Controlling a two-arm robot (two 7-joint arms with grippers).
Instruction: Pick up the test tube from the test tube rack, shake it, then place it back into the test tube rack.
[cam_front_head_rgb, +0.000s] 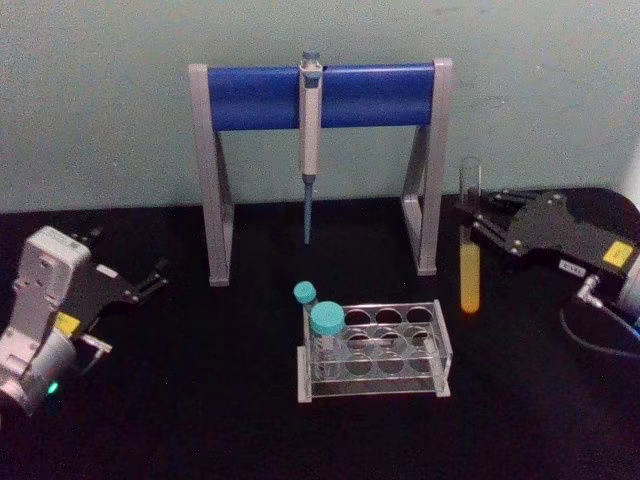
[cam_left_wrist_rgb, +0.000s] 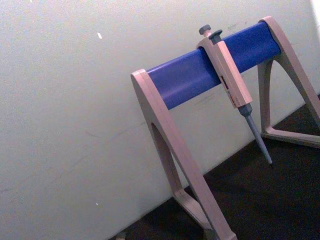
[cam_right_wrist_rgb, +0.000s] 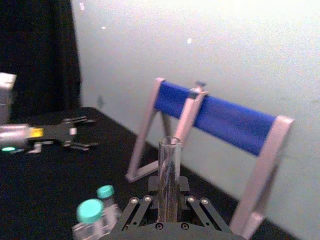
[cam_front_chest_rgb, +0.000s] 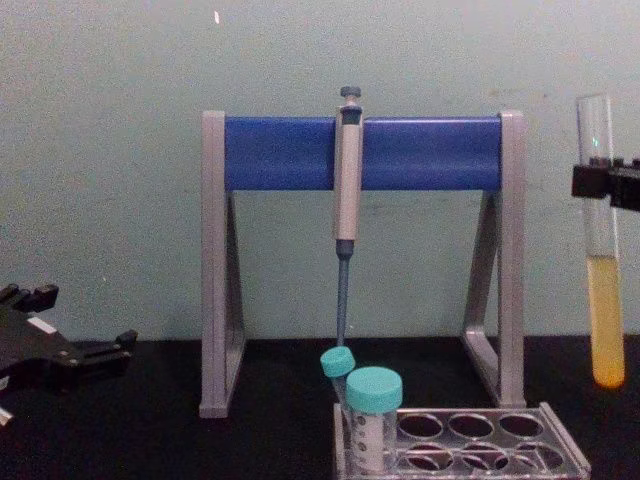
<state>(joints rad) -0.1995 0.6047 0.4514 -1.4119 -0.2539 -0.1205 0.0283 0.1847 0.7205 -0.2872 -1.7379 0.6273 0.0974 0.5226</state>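
Note:
The test tube (cam_front_head_rgb: 468, 240) is upright in the air, right of the test tube rack (cam_front_head_rgb: 375, 350) and well above the table. Yellow-orange liquid fills its lower part. My right gripper (cam_front_head_rgb: 470, 222) is shut on its upper half; the open mouth sticks up above the fingers. From the chest, the test tube (cam_front_chest_rgb: 603, 290) hangs at the right edge, with the right gripper (cam_front_chest_rgb: 600, 185) clamped near its top and the rack (cam_front_chest_rgb: 470, 440) below to its left. The right wrist view looks at the tube (cam_right_wrist_rgb: 169, 175) from the side. My left gripper (cam_front_head_rgb: 150, 282) rests open at the far left.
Two teal-capped tubes (cam_front_head_rgb: 326, 322) stand in the rack's left end; its other holes are free. Behind stands a grey-and-blue pipette stand (cam_front_head_rgb: 250, 95) with a pipette (cam_front_head_rgb: 310, 140) hanging from its bar. A pale wall closes the back of the black table.

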